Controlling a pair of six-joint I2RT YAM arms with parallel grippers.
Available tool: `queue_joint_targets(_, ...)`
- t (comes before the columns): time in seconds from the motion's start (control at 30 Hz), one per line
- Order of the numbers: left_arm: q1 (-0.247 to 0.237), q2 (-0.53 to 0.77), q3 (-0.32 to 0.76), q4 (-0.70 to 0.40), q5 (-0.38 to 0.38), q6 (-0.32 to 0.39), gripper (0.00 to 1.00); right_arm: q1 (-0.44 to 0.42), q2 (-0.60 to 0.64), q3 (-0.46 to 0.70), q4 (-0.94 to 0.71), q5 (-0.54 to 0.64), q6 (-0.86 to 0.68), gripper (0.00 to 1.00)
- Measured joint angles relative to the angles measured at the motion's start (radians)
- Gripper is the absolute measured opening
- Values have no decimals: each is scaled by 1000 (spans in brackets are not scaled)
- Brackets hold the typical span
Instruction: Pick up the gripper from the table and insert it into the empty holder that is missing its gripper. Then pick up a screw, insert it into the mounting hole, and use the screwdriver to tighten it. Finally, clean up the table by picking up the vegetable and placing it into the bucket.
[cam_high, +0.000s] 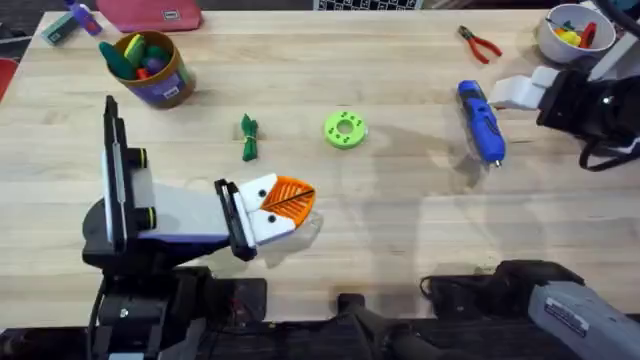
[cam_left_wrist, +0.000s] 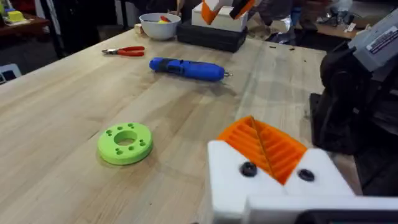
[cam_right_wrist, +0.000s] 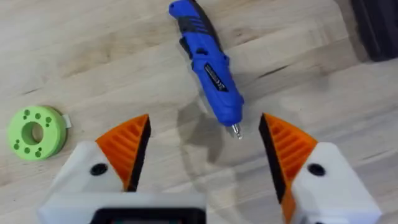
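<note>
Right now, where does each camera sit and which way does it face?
Overhead: above the arm bases, looking down and forward over the table; both arms show.
Left wrist: low, facing across to the screwdriver; its orange fingers show.
Right wrist: looking down on the screwdriver; its fingers are spread.
All three share the screwdriver and green disc.

bucket (cam_high: 152, 68) far left | vegetable (cam_high: 248, 137) left of disc (cam_high: 345, 129) | screwdriver (cam_high: 481, 120) right of disc

One screwdriver (cam_high: 480, 121), one vegetable (cam_high: 248, 137), one bucket (cam_high: 152, 68), one disc (cam_high: 345, 130).
</note>
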Motion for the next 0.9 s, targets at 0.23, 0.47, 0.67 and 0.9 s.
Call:
queue_joint_targets(0.23,0,0,0,0,0,0,11,-4,93,15,31,0,-63,994)
queue_joint_targets(0.47,0,0,0,0,0,0,11,-22,371,161,25,1,-180,993)
queue_joint_targets(0.67,0,0,0,0,0,0,11,-33,555,269,22,-12,-291,992)
queue_joint_targets(0.9,0,0,0,0,0,0,11,-106,697,348,23,-80,-385,993)
